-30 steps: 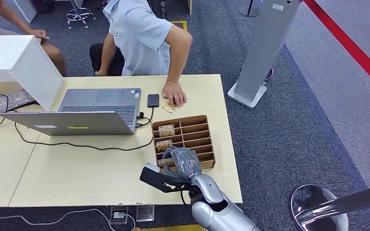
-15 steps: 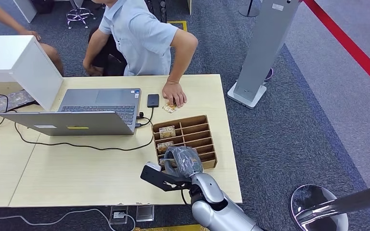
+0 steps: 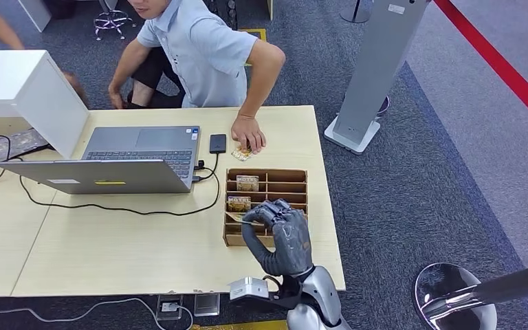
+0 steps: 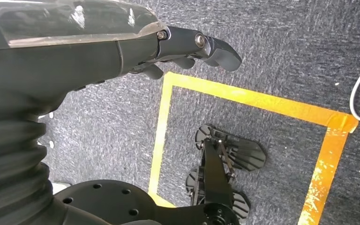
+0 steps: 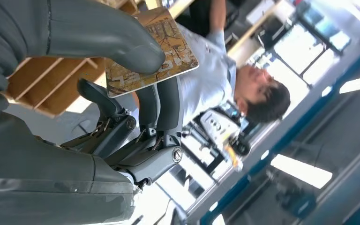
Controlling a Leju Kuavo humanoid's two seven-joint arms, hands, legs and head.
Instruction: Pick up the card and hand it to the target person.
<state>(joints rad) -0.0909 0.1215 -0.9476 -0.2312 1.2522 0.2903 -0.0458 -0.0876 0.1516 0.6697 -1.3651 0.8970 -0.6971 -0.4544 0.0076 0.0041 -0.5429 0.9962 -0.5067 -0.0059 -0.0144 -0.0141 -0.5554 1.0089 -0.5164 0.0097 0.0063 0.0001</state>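
My right hand (image 3: 280,235) is raised over the near end of the wooden slotted card box (image 3: 289,187) and pinches a patterned card (image 3: 239,218) between thumb and fingers. The right wrist view shows that card (image 5: 161,55) flat under the thick thumb (image 5: 98,35), with the box (image 5: 51,79) behind it. Two more cards (image 3: 247,183) stand in the box's far slots. The person in a light blue shirt (image 3: 210,51) sits across the table, one hand (image 3: 249,133) resting on the tabletop by another card (image 3: 242,153). My left hand (image 4: 187,47) hangs over the carpet, holding nothing, fingers slightly curled.
An open laptop (image 3: 120,161) with a black cable sits left of the box, a phone (image 3: 218,143) beyond it. A white cabinet (image 3: 20,89) stands at the far left. A grey pillar base (image 3: 354,134) stands off the table's right. Yellow floor tape (image 4: 243,98) lies below.
My right hand has turned upright and lifted, now pinching a card drawn out of the box. The wooden box has shifted and squared up. The person leaned further left.
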